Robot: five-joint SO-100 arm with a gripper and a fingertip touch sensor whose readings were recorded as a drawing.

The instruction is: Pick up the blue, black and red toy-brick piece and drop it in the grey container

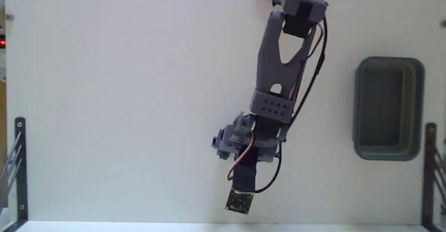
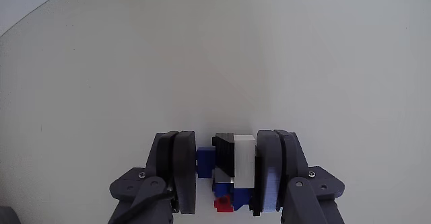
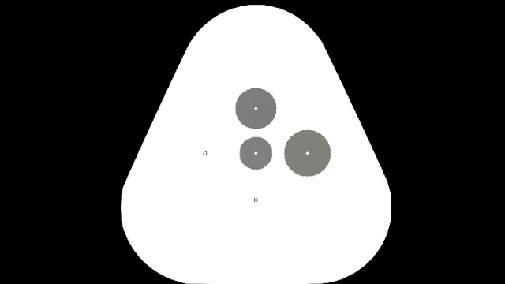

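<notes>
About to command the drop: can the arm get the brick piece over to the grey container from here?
Probably yes. The gripper is shut on the brick piece, and bare table lies between the arm and the grey container.

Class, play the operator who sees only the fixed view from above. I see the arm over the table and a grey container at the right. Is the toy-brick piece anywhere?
Observer: Yes. The wrist view shows the toy-brick piece between the two fingers of the gripper.
Operator: Which colours show?
Observer: Blue, black, white and a red bit at the bottom.
Operator: Is it gripped?
Observer: The fingers press it on both sides. The grey container is absent from that view.
</notes>
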